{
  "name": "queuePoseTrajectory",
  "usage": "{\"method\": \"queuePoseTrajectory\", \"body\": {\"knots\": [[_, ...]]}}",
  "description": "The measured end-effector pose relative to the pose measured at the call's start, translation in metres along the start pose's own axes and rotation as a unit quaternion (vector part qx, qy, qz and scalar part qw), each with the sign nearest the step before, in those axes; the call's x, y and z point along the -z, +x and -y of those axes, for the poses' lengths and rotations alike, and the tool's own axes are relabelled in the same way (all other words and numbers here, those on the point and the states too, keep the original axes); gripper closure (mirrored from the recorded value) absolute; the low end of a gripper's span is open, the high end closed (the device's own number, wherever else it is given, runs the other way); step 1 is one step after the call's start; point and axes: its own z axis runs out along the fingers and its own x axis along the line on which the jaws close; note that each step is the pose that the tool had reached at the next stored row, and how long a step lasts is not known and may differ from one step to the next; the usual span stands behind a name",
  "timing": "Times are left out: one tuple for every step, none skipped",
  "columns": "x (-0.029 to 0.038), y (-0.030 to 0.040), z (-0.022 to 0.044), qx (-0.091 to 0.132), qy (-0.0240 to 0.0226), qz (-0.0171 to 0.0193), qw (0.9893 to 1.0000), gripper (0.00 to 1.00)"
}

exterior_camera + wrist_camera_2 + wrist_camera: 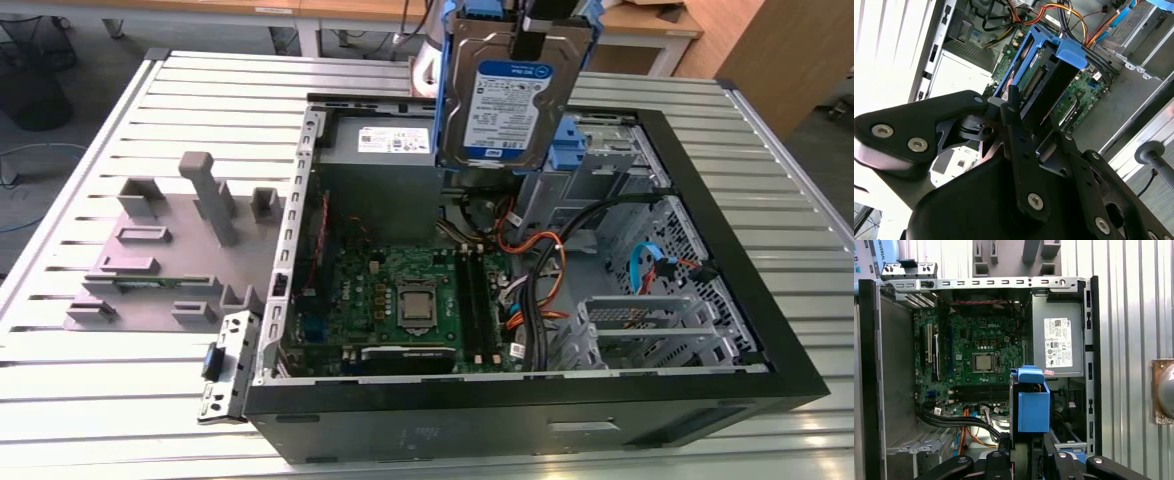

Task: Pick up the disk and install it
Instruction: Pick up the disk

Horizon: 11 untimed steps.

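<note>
Disk [514, 100] hangs on edge in your pincer [1030, 119], which is clamped across its blue frame so the narrow end points down into the open computer case [534, 398]. Below the pincer, the power box [1060, 342] crowds one side and loose cables [541, 248] the other, so I judge the room to be tight.

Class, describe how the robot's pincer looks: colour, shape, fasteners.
The pincer is matte black, built of flat, jointed linkage bars with rounded ends, pinned by round silver screws. Its fingers are narrow black strips.
</note>
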Motion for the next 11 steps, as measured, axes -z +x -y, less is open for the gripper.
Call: {"method": "queuePoseTrajectory", "body": {"knots": [[0.0001,0.0005,0.0,0.0,0.0,0.0,1.0,0.65],[0.0,0.001,0.0001,0.0,0.0,0.0,1.0,0.65],[0.0001,0.0015,0.0001,0.0,0.0,0.0,1.0,0.65],[0.0,0.0016,0.0001,0.0,0.0,0.0,1.0,0.65],[0.0,0.0016,0.0001,0.0,0.0,0.0,1.0,0.65],[0.0001,0.0016,0.0001,0.0,0.0,0.0,1.0,0.65],[0.0001,0.0019,0.0001,0.0,0.0,0.0,1.0,0.65],[0.0001,0.0021,0.0001,0.0,0.0,0.0,1.0,0.65],[0.0001,0.0022,0.0001,0.0,0.0,-0.0001,1.0,0.65],[0.0001,0.0024,0.0001,0.0,0.0,0.0,1.0,0.65],[0.0001,0.0027,0.0001,0.0,0.0,0.0,1.0,0.65]]}}
